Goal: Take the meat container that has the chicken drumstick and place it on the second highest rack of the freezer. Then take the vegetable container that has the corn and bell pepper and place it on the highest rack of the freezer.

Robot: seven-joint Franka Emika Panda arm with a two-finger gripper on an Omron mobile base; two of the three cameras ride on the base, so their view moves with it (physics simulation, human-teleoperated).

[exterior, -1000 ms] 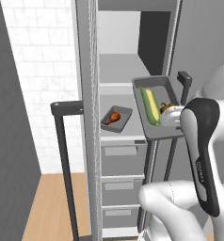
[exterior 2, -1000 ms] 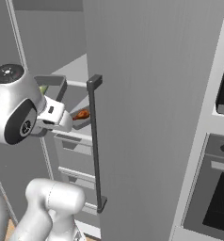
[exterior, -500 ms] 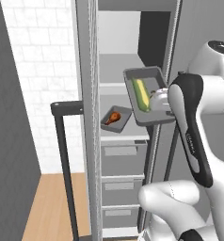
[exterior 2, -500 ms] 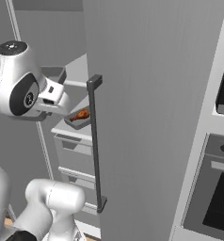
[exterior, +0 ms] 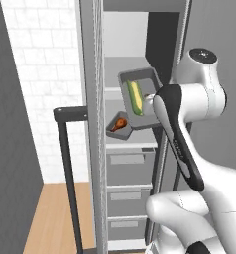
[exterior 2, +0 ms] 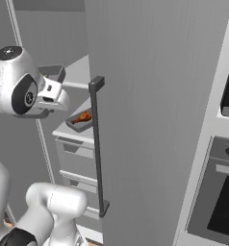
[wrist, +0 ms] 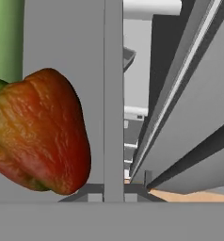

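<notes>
The grey vegetable container [exterior: 140,79] is lifted and tilted at the freezer's [exterior: 97,149] opening, level with the highest rack [exterior: 114,90]. The yellow-green corn [exterior: 135,97] lies in it. My gripper [exterior: 149,102] is shut on its near rim. In the hand view the red bell pepper [wrist: 38,134] and the green corn [wrist: 5,42] lie against the container wall [wrist: 112,94]. The meat container [exterior: 121,125] with the chicken drumstick [exterior: 120,123] rests on the lower shelf, below the held tray. The drumstick [exterior 2: 82,116] and the held container [exterior 2: 52,72] also appear in the right base view.
Grey drawers [exterior: 129,159] stack under the lower shelf. The open freezer door [exterior 2: 150,120] with its dark bar handle [exterior 2: 97,144] stands to the right of the arm. A second dark handle [exterior: 66,149] stands on the left. An oven [exterior 2: 222,192] sits at the far right.
The arm has lifted the vegetable container from about the lower shelf's height up to the upper shelf's level and further into the opening. The meat container has not moved.
</notes>
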